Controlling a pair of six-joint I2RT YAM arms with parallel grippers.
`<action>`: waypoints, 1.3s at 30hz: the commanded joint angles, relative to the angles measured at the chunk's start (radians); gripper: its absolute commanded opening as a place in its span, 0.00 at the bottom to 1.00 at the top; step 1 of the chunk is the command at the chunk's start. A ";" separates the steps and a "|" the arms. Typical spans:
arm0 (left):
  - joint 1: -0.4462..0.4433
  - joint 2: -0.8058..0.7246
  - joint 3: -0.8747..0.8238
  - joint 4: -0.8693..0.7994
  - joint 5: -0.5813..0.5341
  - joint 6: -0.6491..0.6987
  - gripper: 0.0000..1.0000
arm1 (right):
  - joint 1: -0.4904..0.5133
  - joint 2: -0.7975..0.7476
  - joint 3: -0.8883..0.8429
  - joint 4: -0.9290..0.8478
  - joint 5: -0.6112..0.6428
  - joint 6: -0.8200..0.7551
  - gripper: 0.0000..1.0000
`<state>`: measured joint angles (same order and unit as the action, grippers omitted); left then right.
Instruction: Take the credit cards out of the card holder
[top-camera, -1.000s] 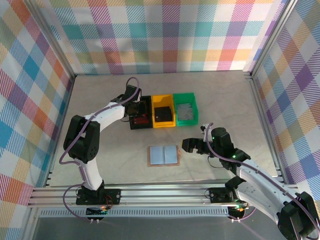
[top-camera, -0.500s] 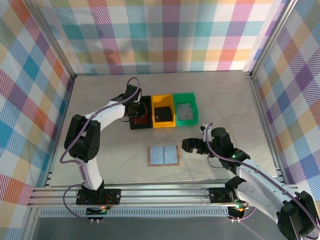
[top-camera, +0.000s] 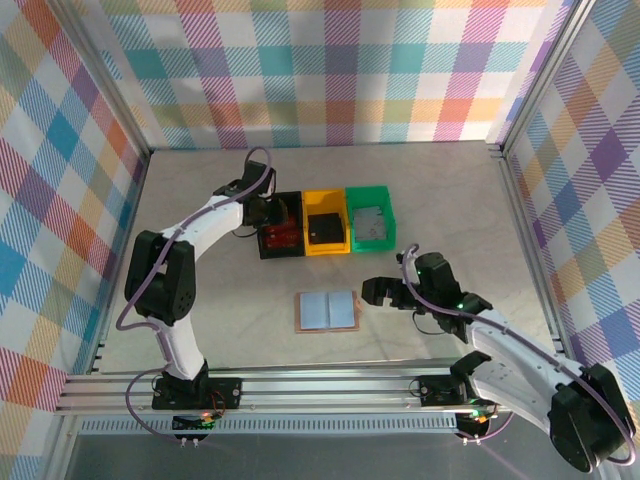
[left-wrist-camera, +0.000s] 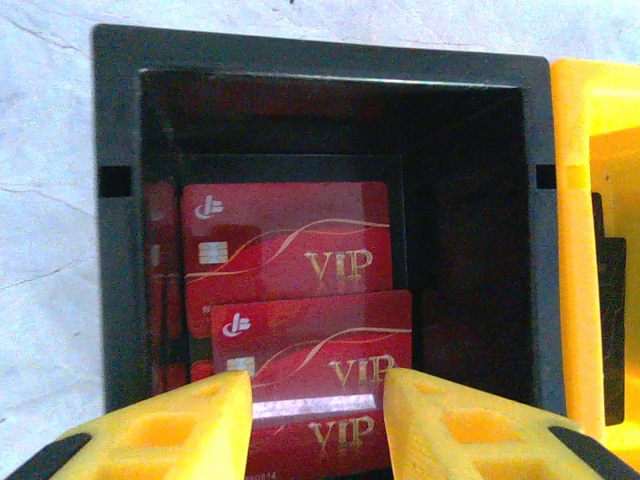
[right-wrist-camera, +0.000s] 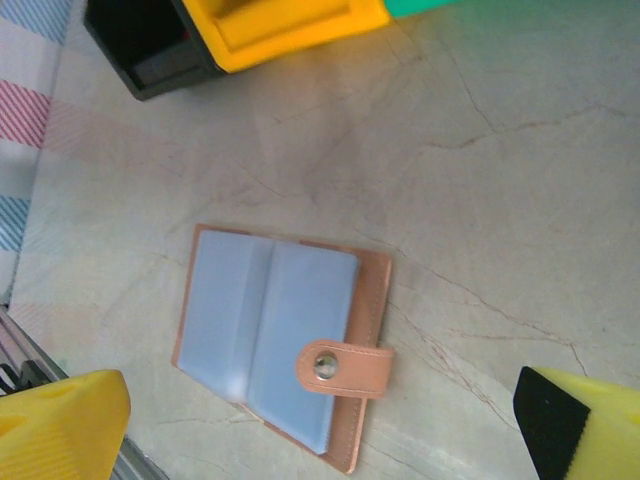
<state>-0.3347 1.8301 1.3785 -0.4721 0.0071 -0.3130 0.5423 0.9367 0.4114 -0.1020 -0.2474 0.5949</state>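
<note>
The left gripper (left-wrist-camera: 318, 420) hovers over the black bin (left-wrist-camera: 120, 250), fingers partly apart and empty, the red cards (left-wrist-camera: 285, 245) lying stacked inside; the holder (top-camera: 326, 311) lies open on the table (top-camera: 450, 200), pockets seemingly emptied; the right gripper (top-camera: 372, 292) hangs wide open beside it, probably to steady it.

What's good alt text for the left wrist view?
Looking straight down into a black bin holding at least three overlapping red VIP credit cards. The left hand hangs open at the bottom edge, above the cards, gripping nothing. A yellow bin abuts the black one on the right.
</note>
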 joint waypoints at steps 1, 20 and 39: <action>0.013 -0.116 0.027 -0.064 -0.025 0.015 0.40 | 0.007 0.078 0.066 -0.025 -0.021 0.017 1.00; 0.013 -0.769 -0.346 -0.024 -0.012 0.017 0.75 | 0.442 0.514 0.482 -0.264 0.363 0.137 0.84; 0.011 -0.867 -0.424 0.033 -0.023 0.005 0.87 | 0.582 0.899 0.787 -0.501 0.476 0.282 0.78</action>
<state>-0.3309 0.9878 0.9646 -0.4671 -0.0231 -0.3138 1.1152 1.8076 1.1561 -0.5335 0.1905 0.8318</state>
